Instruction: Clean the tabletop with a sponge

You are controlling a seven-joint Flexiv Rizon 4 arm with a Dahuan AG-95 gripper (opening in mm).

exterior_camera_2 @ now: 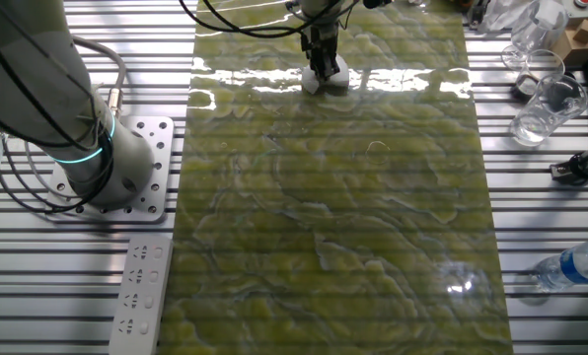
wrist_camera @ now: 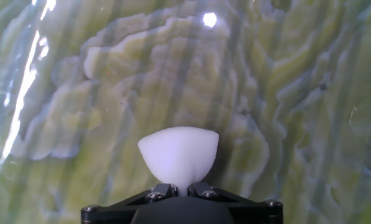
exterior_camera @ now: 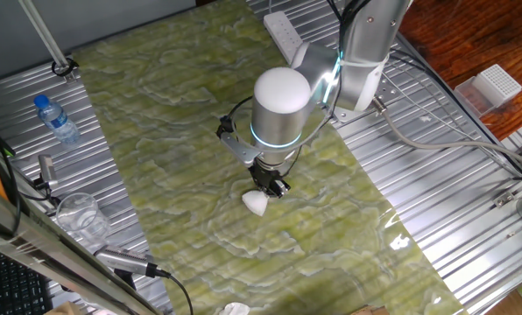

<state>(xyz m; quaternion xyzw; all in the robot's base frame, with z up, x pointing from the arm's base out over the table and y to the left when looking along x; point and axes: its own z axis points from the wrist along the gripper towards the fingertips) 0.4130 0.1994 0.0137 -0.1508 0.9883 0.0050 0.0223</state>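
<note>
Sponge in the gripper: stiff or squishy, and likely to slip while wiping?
Probably squishy: the sponge narrows where the gripper pinches it and bulges out beyond. Likely light, since it keeps its shape held by one end. Slip looks unlikely; the glossy tabletop should offer little drag.

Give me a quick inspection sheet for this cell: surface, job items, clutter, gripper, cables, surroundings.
Surface: tabletop, glossy, glare patches.
Job's things: sponge pinched, bulging beyond the fingers, low at the sheet; contact unclear.
Clutter: water bottle, clear cups, white perforated box, white scrap.
Grippers: gripper shut on the sponge.
Cables: grey cable across the ribbed panels; power strip.
Surroundings: wooden floor.
</note>
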